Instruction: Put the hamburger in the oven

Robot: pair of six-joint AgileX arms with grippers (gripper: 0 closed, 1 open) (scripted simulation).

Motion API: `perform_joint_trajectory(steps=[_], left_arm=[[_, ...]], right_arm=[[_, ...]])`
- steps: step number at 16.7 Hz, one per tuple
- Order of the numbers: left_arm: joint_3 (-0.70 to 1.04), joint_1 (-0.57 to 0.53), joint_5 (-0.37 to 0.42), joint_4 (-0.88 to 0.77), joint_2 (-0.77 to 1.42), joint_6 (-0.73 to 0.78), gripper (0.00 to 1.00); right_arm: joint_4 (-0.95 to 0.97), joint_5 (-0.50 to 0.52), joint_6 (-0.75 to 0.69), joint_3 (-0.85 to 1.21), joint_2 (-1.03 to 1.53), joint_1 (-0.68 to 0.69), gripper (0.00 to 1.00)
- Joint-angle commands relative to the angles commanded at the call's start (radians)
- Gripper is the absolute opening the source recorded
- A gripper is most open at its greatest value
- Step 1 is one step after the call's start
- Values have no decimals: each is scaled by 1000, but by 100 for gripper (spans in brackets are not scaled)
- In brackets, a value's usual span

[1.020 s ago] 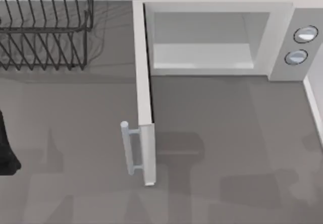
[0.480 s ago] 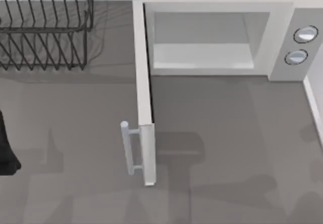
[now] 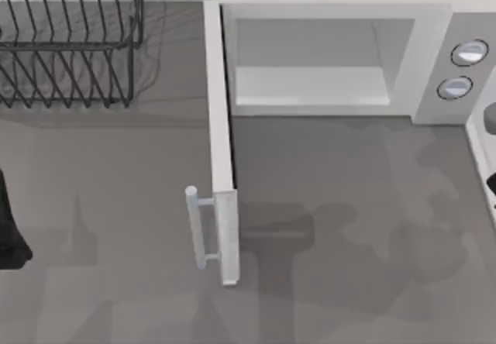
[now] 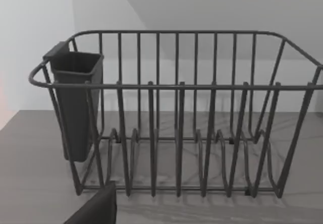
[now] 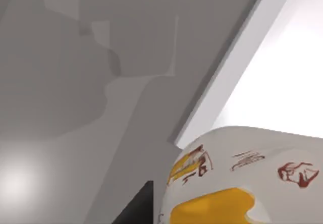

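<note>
The hamburger (image 5: 242, 178), a rounded cream lump with yellow and red-brown marks, fills the near corner of the right wrist view. It hangs above the table's right edge with my right gripper (image 5: 171, 211) shut on it, one dark finger (image 5: 135, 208) beside it. In the top view my right arm (image 3: 490, 119) pokes in at the right edge, beside the oven's knobs. The white oven (image 3: 430, 26) stands at the back with its cavity bare. Its door (image 3: 221, 142) is swung fully open toward the front, the bar handle (image 3: 198, 228) on its left side.
A black wire dish rack (image 3: 70, 42) stands at the back left, with a dark cutlery cup (image 4: 75, 103) on its end. My left arm (image 3: 9, 228) is parked at the left edge, facing the rack. Two silver knobs (image 3: 463, 69) sit on the oven's right panel.
My right arm has come into the top view at the right edge, and its shadow has spread across the table in front of the oven. The left arm and the door have not moved.
</note>
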Motion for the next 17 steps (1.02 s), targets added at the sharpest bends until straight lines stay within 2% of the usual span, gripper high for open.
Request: perform_joint_trajectory(steps=[9,13,17], left_arm=[[0,0,0,0,0,0,100],[0,0,0,0,0,0,100],[0,0,0,0,0,0,100]], right_arm=[[839,263,398,152,521,373,0],[1169,405,559,212,691,468,0],[1381,515,663,246,788,507,0]])
